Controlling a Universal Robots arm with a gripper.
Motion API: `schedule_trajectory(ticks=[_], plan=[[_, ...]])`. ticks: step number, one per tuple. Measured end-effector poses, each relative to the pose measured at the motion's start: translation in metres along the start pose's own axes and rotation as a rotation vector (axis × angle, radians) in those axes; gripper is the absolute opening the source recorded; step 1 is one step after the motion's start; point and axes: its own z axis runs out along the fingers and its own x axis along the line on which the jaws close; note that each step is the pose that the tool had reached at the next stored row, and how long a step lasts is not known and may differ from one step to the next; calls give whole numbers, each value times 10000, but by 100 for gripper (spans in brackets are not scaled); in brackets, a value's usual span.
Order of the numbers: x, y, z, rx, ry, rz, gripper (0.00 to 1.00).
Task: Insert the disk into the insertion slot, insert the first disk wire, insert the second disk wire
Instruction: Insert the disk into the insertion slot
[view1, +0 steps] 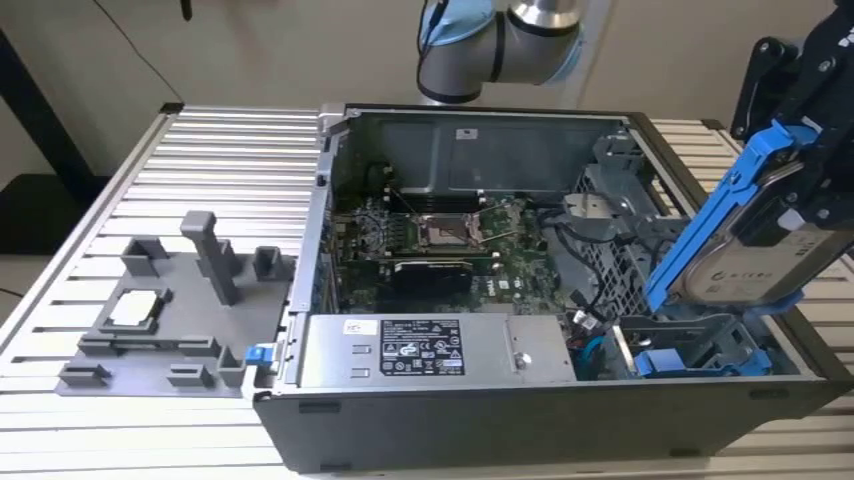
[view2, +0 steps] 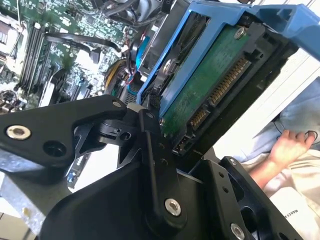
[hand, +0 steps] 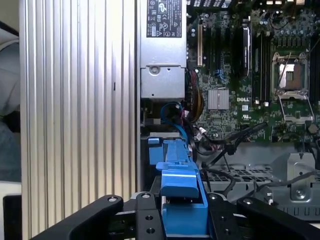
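Note:
My gripper (view1: 805, 165) is shut on the disk (view1: 767, 255), a silver drive with a white label in a bright blue carrier. It holds the disk tilted steeply above the front corner of the open computer case, at the exterior view's right. Just below the disk's lower end lies the insertion slot (view1: 697, 345), a grey bay with blue rails. In the second wrist view the disk's green circuit board (view2: 210, 85) and connector face the camera. The blue carrier (hand: 180, 195) sits between the black fingers (hand: 145, 220) in the first wrist view. A blue cable (hand: 172, 112) and coloured wires lie beside the bay.
The grey power-supply box (view1: 414, 350) sits along the case's near side, with the motherboard (view1: 441, 235) behind it. A perforated metal cage (view1: 614, 250) stands next to the bay. A grey fixture (view1: 174, 310) rests on the ribbed table (view1: 227, 170). A person's hand (view2: 287, 147) is nearby.

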Motion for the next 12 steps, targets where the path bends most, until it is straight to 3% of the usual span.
schedule_trajectory(ticks=[12], plan=[[0, -7, 168, 13, 11, -59, 33]])
